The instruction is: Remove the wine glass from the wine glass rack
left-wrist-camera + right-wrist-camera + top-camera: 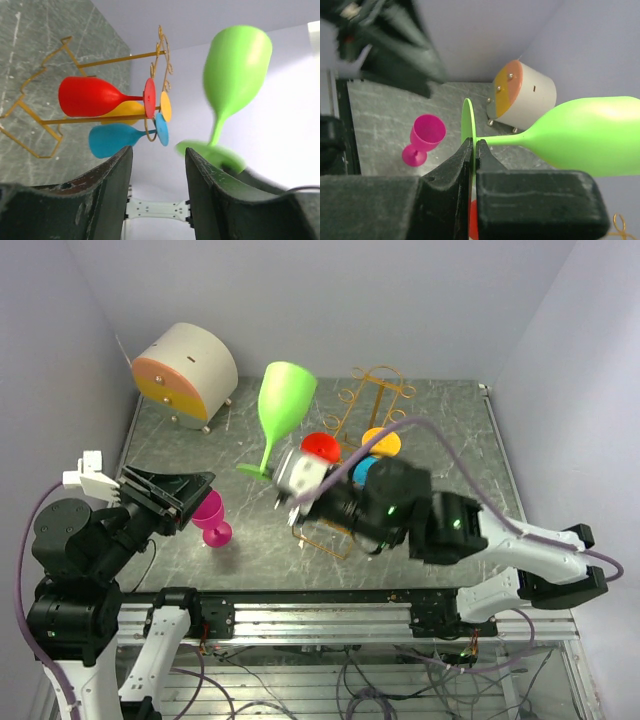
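My right gripper is shut on the thin foot of a lime-green wine glass, pinching the disc edge-on. The top view shows this green wine glass in the air, left of the golden wire wine glass rack and apart from it. On the rack hang a red glass, an orange one and a blue one. My left gripper is open and empty at the left. Its wrist view shows the rack, the red glass and the green glass ahead of it.
A pink glass stands upright on the grey marbled table, just right of my left gripper. A round beige drawer box with orange fronts sits at the back left. Walls close in the table on three sides.
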{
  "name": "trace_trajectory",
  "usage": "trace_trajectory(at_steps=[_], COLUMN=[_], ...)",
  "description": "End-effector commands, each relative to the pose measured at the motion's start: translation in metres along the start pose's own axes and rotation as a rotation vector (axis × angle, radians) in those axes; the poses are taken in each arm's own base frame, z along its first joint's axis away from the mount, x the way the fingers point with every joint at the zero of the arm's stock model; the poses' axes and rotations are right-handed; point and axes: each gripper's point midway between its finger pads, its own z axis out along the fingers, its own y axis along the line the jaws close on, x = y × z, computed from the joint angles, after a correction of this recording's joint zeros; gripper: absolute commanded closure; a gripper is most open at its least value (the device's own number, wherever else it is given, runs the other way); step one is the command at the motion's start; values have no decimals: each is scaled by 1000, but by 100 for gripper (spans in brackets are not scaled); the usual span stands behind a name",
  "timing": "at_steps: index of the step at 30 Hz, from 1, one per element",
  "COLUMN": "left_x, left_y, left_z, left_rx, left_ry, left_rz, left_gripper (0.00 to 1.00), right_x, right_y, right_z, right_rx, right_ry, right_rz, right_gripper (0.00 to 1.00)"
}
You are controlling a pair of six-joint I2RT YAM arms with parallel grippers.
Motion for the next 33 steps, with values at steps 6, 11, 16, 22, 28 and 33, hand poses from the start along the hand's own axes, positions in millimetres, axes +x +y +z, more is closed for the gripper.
trace_trajectory(at_steps=[6,11,16,22,28,33], left_x=[8,21,30,34,36,39], left_y=[-35,-34,-24,-20,-23,-20], left_z=[-7,-16,-22,-25,-28,-28], left_rx=[103,112,71,82,84,66], left_ry=[72,128,156,160,172,184], left_rz=[-115,-151,-160,-234,-259,-279], left_gripper=[43,43,43,42,42,42], right_x=[-2,1,5,10,10,2], right_y=[51,57,55,73,80,90], right_z=[-6,-4,-6,-5,-5,-7], right_rx=[89,156,218,184,206,180], right_ry=[-26,-24,-41,-77,-104,-158], right_rz=[-268,-322,-378,-442,-496,-504], right_gripper=[100,100,100,100,100,100])
